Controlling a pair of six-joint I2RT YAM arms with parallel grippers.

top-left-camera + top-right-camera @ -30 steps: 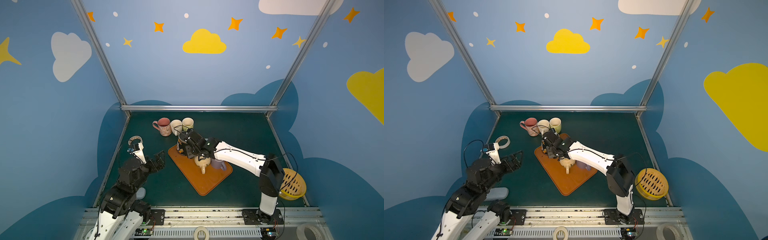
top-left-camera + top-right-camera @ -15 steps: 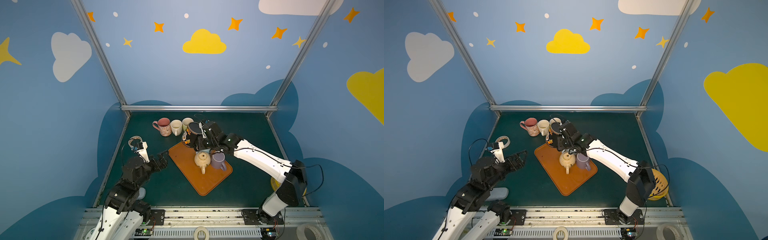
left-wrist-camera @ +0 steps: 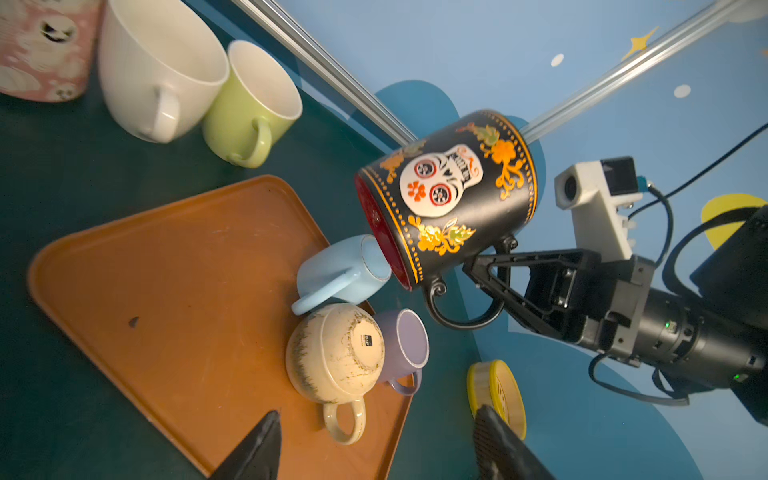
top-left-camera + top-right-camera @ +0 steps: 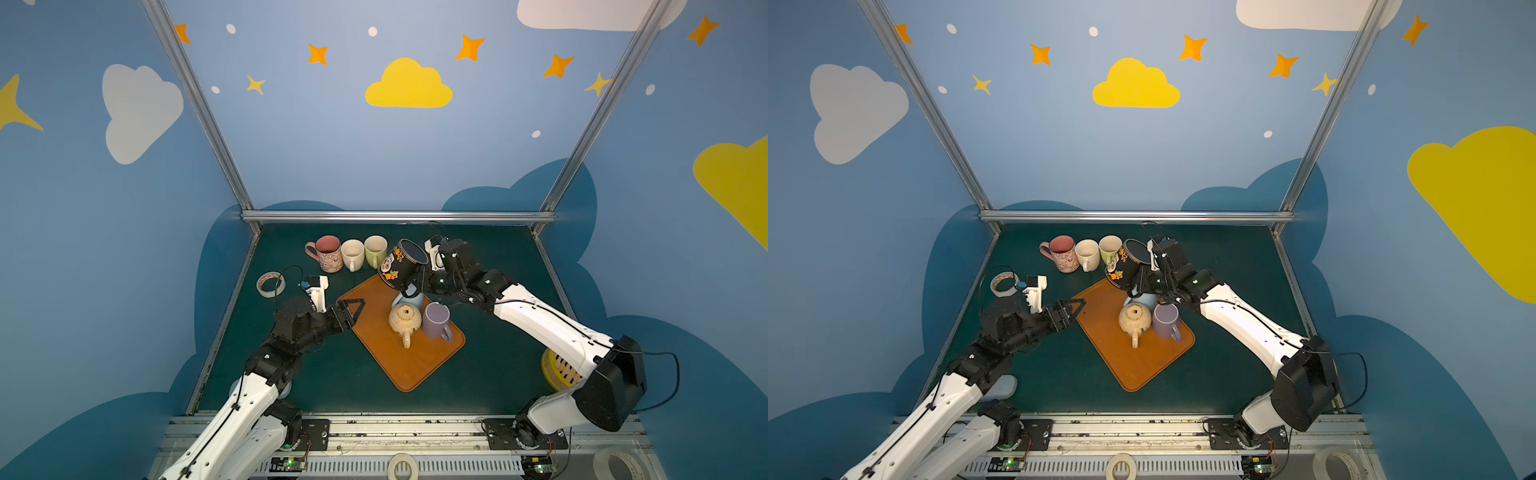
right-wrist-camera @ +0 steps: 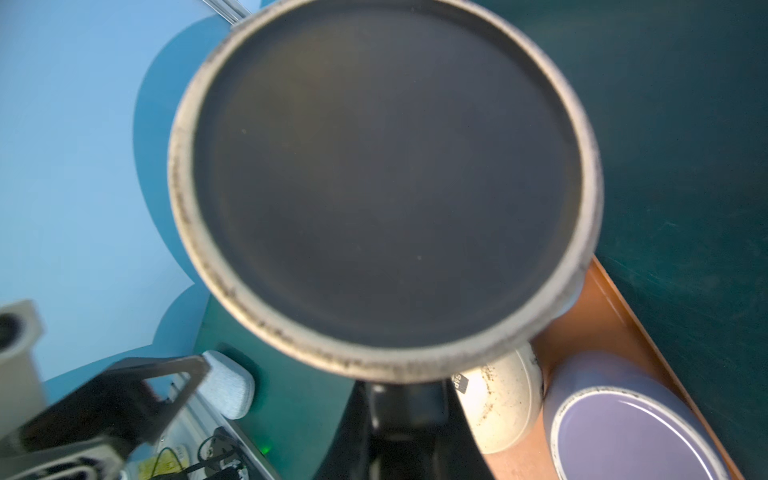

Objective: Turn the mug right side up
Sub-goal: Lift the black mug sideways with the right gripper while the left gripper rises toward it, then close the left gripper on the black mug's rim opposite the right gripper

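Right gripper [image 3: 496, 268] on curled handle [image 3: 461, 322], glossy black mug [image 3: 449, 195]

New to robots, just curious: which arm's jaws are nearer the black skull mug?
Right. The right gripper has its jaws shut on the handle of the black skull mug, held tilted. The left gripper hangs apart, jaws open, by a corner of the orange tray.
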